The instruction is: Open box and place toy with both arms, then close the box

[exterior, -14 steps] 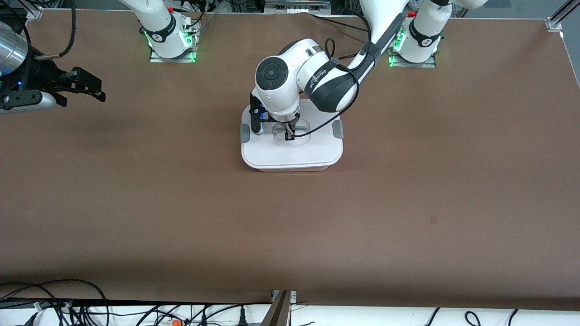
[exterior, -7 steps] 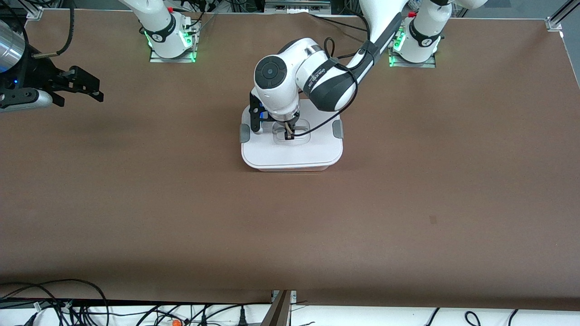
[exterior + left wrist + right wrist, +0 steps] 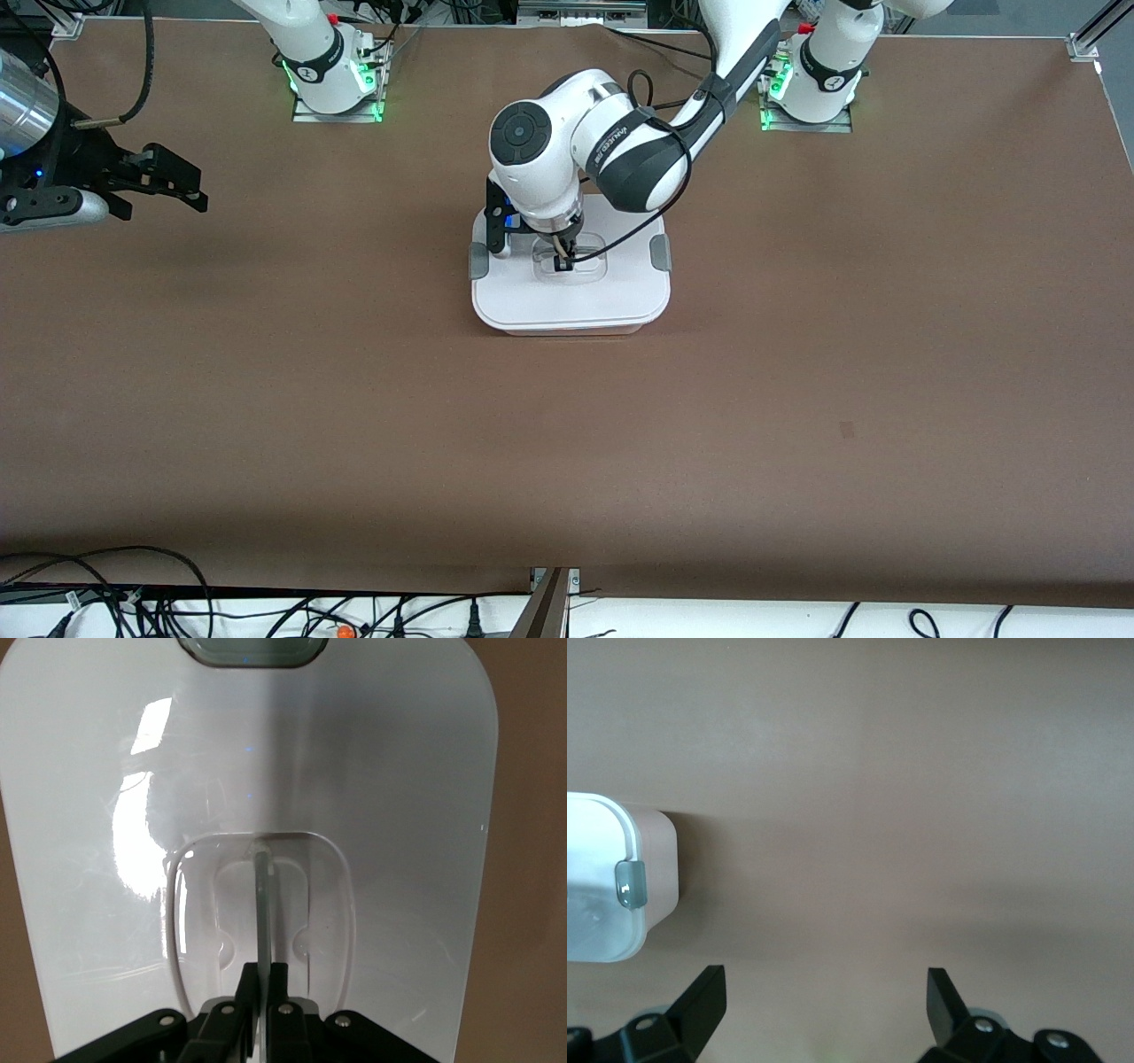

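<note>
**Left arm grips the lid handle of a shut box; right arm waits at the table's edge**

Nearest the front camera, the brown table [image 3: 797, 399] lies bare of objects. Past that stretch, about mid-table, sits the box [image 3: 570, 326], a rounded pinkish tub. Its white lid [image 3: 567, 297] rests flat on it, with a grey clip [image 3: 478, 260] showing at each end.

The left gripper [image 3: 562, 259] is down on the lid's centre. In the left wrist view its fingers [image 3: 237, 1005] are pressed together on the thin clear handle [image 3: 262, 904], which stands upright in the lid's recess [image 3: 323, 912].

The toy is not visible in any view. It may be inside the box, but the tub wall is too cloudy to tell.

Judging by the seated lid and the grip on its handle, the step in hand is either lifting the lid or having just set it back; the pictures alone do not decide this. If opening, the next move calls for a straight upward pull, provided the clips are free. If closing, it calls for letting go and rising clear.

The right gripper [image 3: 173, 182] hangs over the table edge toward the right arm's end, well apart from the box, jaws spread wide and empty. That arm waits.

Farthest off, both arm bases glow green. Small pale lettering runs along the left arm's black wrist band [image 3: 631, 151], too small to read. No other writing shows.
</note>
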Robot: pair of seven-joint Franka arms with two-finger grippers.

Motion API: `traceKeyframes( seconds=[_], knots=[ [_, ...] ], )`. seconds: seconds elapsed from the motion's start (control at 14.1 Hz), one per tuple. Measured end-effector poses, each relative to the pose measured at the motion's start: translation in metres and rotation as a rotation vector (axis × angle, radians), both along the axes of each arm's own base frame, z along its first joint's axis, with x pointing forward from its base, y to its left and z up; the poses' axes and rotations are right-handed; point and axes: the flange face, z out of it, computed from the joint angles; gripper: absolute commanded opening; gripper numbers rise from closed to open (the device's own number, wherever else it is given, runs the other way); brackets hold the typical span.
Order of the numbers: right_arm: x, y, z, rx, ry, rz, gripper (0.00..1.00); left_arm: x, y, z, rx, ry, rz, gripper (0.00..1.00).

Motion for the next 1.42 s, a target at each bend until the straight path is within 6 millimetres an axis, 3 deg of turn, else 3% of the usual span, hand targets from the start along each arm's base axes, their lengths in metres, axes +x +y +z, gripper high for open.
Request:
traceKeyframes(
  seconds=[1.27,1.34,1.42],
  knots=[
    [0.0019,-0.0083,-0.0017,-0.031,-0.001,-0.025,1.00,-0.0042,-0.0029,-0.0027,0.017,-0.016,-0.019,0.00],
    [0.0022,-0.0084,-0.0020,-0.031,-0.002,-0.026,1.00,-0.0042,-0.0029,-0.0028,0.017,-0.016,-0.019,0.01],
    [0.0024,-0.0084,-0.0022,-0.031,-0.002,-0.026,1.00,-0.0042,-0.0029,-0.0029,0.017,-0.016,-0.019,0.09]
  ],
)
